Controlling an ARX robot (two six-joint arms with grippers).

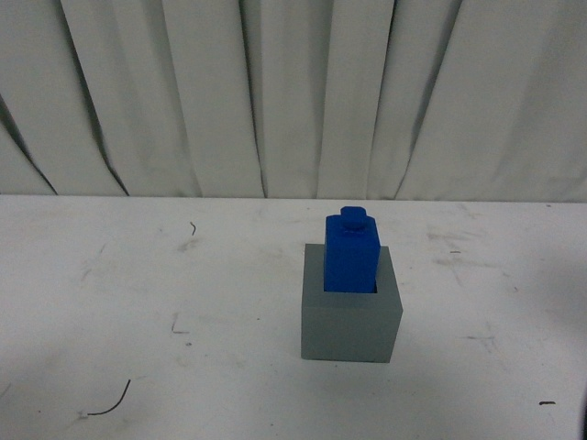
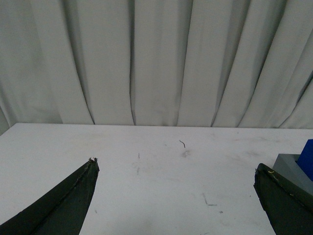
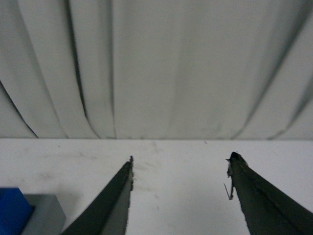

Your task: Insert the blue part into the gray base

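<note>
blue part (image 1: 352,252) seemingly seated in gray base (image 1: 350,312)

The front view looks down and forward over the white table (image 1: 110,302) toward the curtain (image 1: 293,92), with the gray base (image 1: 350,321) and blue part (image 1: 352,252) near its centre. Both wrist views sit low above the tabletop, facing the same curtain. The left wrist view catches the base (image 2: 288,166) at one edge, the right wrist view (image 3: 44,215) at the opposite edge.
</note>
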